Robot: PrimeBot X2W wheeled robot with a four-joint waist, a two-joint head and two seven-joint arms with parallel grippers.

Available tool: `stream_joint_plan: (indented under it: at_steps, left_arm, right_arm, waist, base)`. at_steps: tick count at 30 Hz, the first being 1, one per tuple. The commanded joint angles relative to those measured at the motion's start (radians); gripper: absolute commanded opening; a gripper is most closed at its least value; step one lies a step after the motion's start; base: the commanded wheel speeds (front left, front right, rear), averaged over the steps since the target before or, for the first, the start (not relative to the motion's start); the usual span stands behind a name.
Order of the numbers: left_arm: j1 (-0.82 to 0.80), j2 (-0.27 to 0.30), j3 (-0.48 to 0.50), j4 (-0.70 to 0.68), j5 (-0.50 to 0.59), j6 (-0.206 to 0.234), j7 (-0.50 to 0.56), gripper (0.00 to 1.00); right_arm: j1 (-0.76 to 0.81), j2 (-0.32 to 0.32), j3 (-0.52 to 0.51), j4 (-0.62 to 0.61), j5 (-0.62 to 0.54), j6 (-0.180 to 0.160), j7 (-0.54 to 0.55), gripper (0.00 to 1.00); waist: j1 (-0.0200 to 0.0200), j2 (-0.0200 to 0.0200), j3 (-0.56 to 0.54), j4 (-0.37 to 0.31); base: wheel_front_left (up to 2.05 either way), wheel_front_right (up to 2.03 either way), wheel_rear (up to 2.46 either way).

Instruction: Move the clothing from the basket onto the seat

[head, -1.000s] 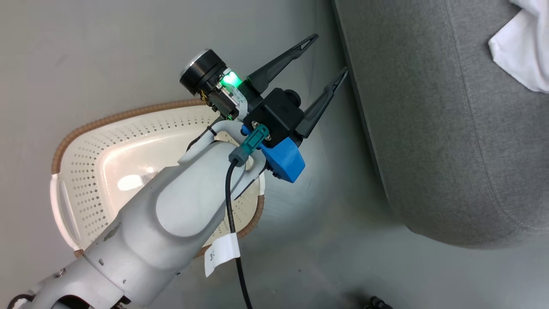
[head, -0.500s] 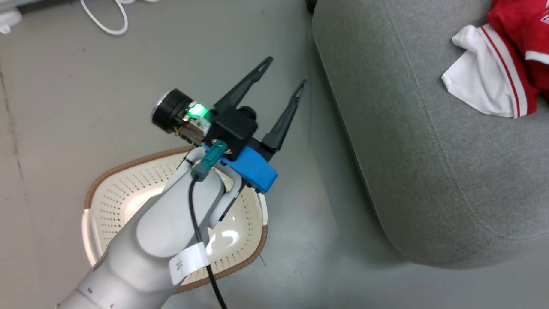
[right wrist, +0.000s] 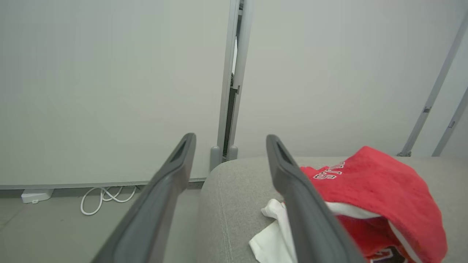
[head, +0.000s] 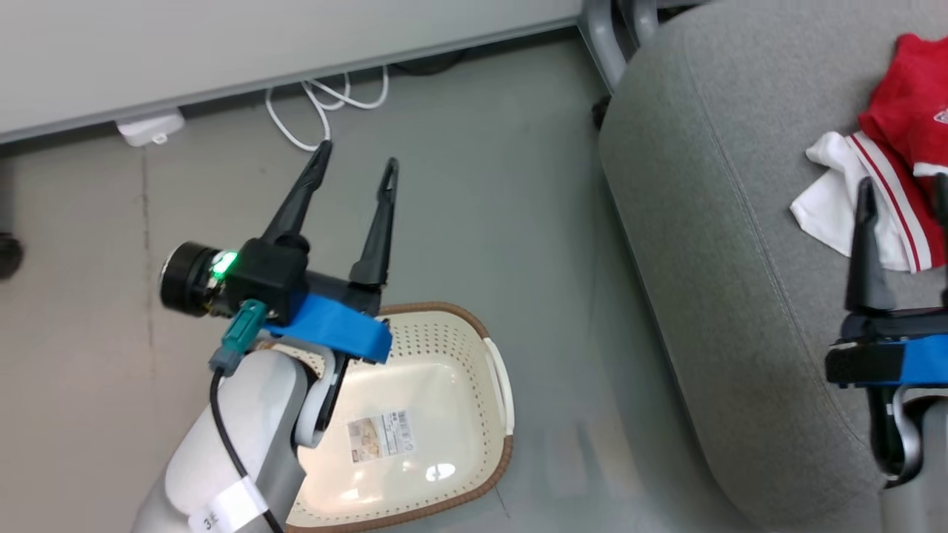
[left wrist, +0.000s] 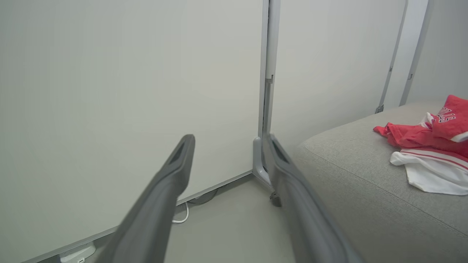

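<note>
The clothing (head: 907, 126) lies heaped on the seat (head: 726, 244), upper right of the head view, well apart from the basket (head: 498, 377) at lower centre. The basket's floor is bare but for a label (head: 381, 437). My right gripper (head: 903, 181), open and empty at the right edge, points up the frame past the heap and is the nearer. My left gripper (head: 357, 153), likewise open and empty, hangs over the basket's upper rim, pointing towards the wall (head: 222, 59). I judge that nothing remains to lift.
</note>
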State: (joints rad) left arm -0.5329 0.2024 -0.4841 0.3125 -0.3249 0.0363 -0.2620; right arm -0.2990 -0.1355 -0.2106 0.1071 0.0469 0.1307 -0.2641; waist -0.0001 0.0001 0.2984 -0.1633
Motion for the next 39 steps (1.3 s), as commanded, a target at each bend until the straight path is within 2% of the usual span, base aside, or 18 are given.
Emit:
stream_joint_plan:
  at_steps: [1, 10, 18, 26, 39]
  left_arm:
    - [0.033, 0.002, 0.027, -0.009, 0.012, 0.003, -0.004, 1.00]
    - [0.190, -0.025, 0.202, -0.054, 0.058, -0.018, -0.004, 1.00]
    - [0.298, -0.069, 0.321, -0.066, 0.100, -0.054, -0.003, 1.00]
    - [0.374, -0.101, 0.391, -0.046, 0.140, -0.095, -0.003, 1.00]
    - [0.427, -0.134, 0.464, -0.028, 0.173, -0.126, -0.003, 1.00]
  right_arm:
    - [0.019, 0.006, 0.018, -0.010, 0.005, 0.000, 0.000, 1.00]
    - [0.061, 0.035, 0.100, 0.009, 0.022, 0.000, 0.000, 1.00]
    - [0.123, 0.045, 0.123, 0.035, 0.035, 0.000, 0.000, 1.00]
    - [0.195, 0.061, 0.131, 0.064, 0.046, 0.000, 0.000, 1.00]
    - [0.246, 0.081, 0.137, 0.107, 0.059, 0.000, 0.000, 1.00]
  waist:
    - [0.0001, -0.0001, -0.041, 0.036]
    - [0.0001, -0.0001, -0.126, 0.096]
    - [0.0001, -0.0001, -0.183, 0.149]
    - [0.0001, -0.0001, -0.222, 0.180]
    - [0.0001, -0.0001, -0.250, 0.213]
  base:
    - [0.00, 0.00, 0.00]
    - [0.00, 0.00, 0.00]
    - [0.00, 0.00, 0.00]
    - [0.00, 0.00, 0.00]
    - [0.00, 0.00, 0.00]
